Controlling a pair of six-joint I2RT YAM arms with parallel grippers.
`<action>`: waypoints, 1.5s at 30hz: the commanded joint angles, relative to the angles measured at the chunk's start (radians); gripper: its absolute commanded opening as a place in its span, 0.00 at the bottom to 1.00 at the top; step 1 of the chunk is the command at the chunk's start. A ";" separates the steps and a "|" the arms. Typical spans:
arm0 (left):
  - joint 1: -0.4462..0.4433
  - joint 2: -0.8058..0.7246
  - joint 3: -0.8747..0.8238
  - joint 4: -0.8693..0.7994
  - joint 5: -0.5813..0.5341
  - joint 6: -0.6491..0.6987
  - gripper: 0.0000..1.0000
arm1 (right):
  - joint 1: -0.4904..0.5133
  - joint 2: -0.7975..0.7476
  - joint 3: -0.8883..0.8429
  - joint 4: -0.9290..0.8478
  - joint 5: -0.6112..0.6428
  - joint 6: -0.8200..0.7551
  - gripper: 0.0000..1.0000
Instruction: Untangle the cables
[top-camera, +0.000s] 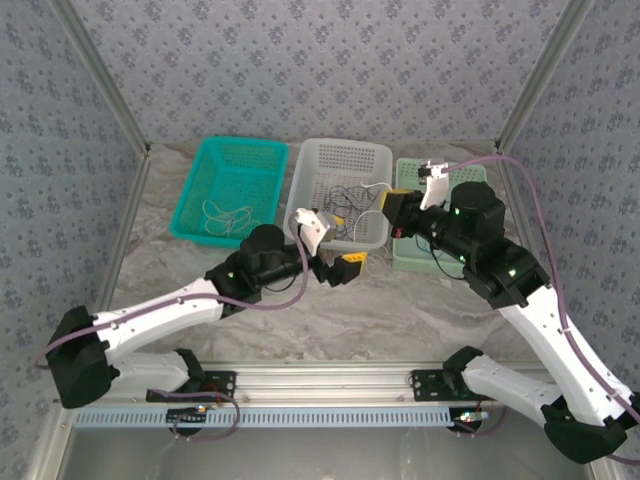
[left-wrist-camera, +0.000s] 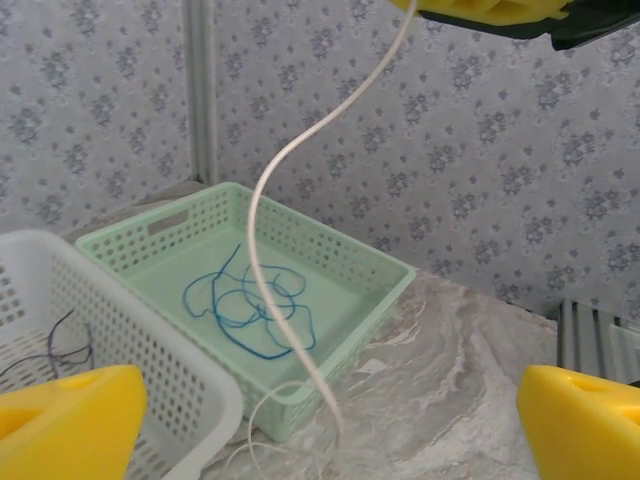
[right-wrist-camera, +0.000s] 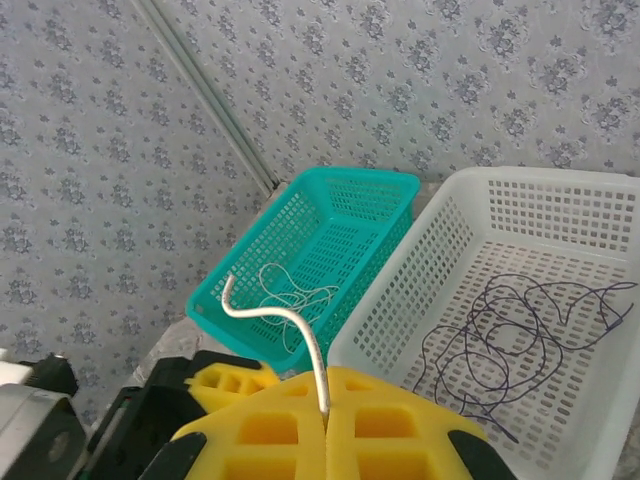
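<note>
- Nearest to you, the left gripper (left-wrist-camera: 325, 412) stands wide open above the grey marble-patterned table (left-wrist-camera: 460, 350), just in front of the baskets. Its two yellow foam fingers (left-wrist-camera: 65, 420) are far apart and hold nothing.
- One thin whitish cable (left-wrist-camera: 252, 225) comes down between these fingers in the left wrist view and touches neither of them. It hangs in a soft S-curve, and its lower end lies in small loops on the table, just beside the near corner of the pale green basket.
- The upper end of this cable is in the right gripper (right-wrist-camera: 325, 420). Its yellow fingers are pressed together and pinch the cable between the pads, and a short curved piece sticks out past them. In the top view this gripper is raised at the right edge of the white basket.
- The white perforated plastic basket (right-wrist-camera: 400, 300) is the middle one of the row. A loose tangle of thin dark cables (right-wrist-camera: 500, 340) lies on its floor.
- The pale green perforated basket (left-wrist-camera: 330, 250) stands just to the right of it, and a thin blue cable (left-wrist-camera: 245, 320) lies inside in several loops.
- The teal perforated basket (right-wrist-camera: 340, 215) stands just to the left of the white one, with some thin whitish cables (right-wrist-camera: 290, 290) coiled on its floor.
- Behind the baskets is the grey flower-patterned wall (left-wrist-camera: 480, 150).
</note>
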 joint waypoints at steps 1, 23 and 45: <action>0.007 0.046 0.078 0.038 0.044 0.016 0.94 | 0.023 -0.002 0.050 0.033 0.020 0.002 0.00; 0.453 -0.036 0.377 -0.415 -0.068 0.031 0.00 | -0.029 0.114 0.065 -0.091 0.028 -0.039 0.85; 0.659 0.035 0.759 -0.515 0.286 -0.081 0.00 | -0.115 0.040 -0.079 -0.116 0.018 -0.026 0.89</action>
